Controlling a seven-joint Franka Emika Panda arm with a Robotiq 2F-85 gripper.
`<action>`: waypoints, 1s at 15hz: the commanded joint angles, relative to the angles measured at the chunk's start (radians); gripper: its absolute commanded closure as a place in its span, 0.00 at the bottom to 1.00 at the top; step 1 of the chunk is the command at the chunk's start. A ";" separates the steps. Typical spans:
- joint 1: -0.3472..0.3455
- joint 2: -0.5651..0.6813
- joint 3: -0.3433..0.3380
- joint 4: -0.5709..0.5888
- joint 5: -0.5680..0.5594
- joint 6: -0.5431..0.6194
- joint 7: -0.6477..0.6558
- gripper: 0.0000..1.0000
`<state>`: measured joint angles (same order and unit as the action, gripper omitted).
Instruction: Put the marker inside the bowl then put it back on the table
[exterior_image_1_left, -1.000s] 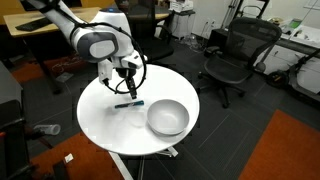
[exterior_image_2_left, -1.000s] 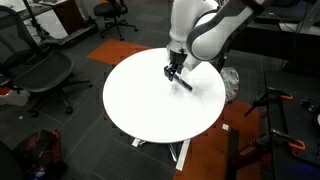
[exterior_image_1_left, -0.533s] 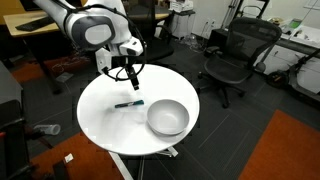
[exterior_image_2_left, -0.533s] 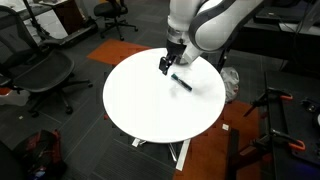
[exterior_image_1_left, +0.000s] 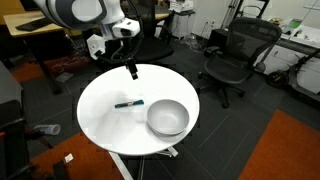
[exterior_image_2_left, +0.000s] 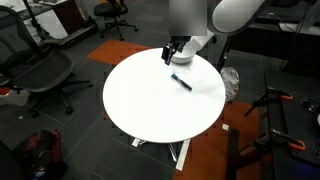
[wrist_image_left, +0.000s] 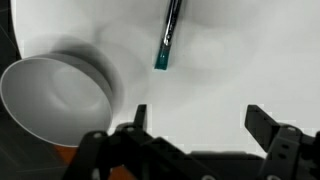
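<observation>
The marker (exterior_image_1_left: 128, 103), dark with a teal section, lies flat on the round white table (exterior_image_1_left: 100, 125), just beside the light grey-white bowl (exterior_image_1_left: 167, 118). It also shows in the other exterior view (exterior_image_2_left: 181, 82) and in the wrist view (wrist_image_left: 168, 40), where the bowl (wrist_image_left: 50, 95) sits at the left. The bowl is partly hidden in one exterior view. My gripper (exterior_image_1_left: 131, 71) hangs open and empty well above the table, apart from the marker; it shows in the exterior view (exterior_image_2_left: 168, 54) and the wrist view (wrist_image_left: 198, 120).
Black office chairs stand around the table (exterior_image_1_left: 232, 55) (exterior_image_2_left: 35, 75). A wooden desk (exterior_image_1_left: 40, 25) is behind. Orange carpet patches lie on the floor (exterior_image_1_left: 285, 150).
My gripper has risen away from the marker, which stays lying on the table beside the bowl.
</observation>
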<state>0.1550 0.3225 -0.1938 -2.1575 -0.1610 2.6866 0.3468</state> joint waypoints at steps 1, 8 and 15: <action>-0.008 -0.107 0.014 -0.064 -0.044 -0.057 0.015 0.00; -0.039 -0.191 0.040 -0.099 -0.064 -0.107 0.013 0.00; -0.066 -0.163 0.062 -0.078 -0.041 -0.083 0.001 0.00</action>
<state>0.1229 0.1605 -0.1645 -2.2376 -0.1948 2.6070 0.3450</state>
